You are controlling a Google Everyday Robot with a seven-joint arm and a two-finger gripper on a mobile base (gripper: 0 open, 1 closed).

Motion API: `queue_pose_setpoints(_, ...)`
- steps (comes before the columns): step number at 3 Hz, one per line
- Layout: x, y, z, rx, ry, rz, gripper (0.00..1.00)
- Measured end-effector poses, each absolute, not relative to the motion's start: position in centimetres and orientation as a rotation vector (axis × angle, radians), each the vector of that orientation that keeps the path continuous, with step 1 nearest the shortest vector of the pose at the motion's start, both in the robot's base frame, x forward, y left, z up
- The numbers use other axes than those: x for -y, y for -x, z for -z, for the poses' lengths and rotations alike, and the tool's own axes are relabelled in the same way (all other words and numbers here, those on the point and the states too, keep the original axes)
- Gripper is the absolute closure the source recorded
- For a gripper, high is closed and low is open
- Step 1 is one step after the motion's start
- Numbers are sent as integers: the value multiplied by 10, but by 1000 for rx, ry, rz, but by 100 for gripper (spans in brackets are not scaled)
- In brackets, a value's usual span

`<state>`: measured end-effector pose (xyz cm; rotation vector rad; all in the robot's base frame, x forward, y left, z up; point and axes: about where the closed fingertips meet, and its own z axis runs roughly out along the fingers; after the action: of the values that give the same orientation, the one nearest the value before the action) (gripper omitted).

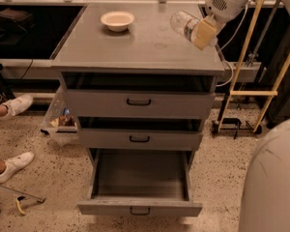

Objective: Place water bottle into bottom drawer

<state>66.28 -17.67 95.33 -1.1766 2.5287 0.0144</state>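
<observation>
The water bottle (183, 24) is clear plastic with a pale label. It lies sideways in the air above the right rear of the cabinet top (140, 47). My gripper (199, 32) is shut on the water bottle at its right end, its tan fingers (205, 33) clamped around it. The white arm comes in from the upper right. The bottom drawer (140, 182) is pulled out at the foot of the cabinet, and its inside is bare. The gripper is high above it and to its right.
A cream bowl (117, 20) sits at the back left of the cabinet top. The two upper drawers (138, 103) are slightly ajar. A yellow-framed stand (253, 81) is to the right. A person's white shoes (14, 105) and a plastic bin (60, 124) are on the floor to the left.
</observation>
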Motion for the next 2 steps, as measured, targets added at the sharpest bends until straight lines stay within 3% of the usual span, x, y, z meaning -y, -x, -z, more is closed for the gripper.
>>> queue_pose_setpoints(1, 172, -659, -955, -2522, 1189, 3, 100)
queue_pose_setpoints(2, 160, -622, -976, -2449, 1194, -50, 100)
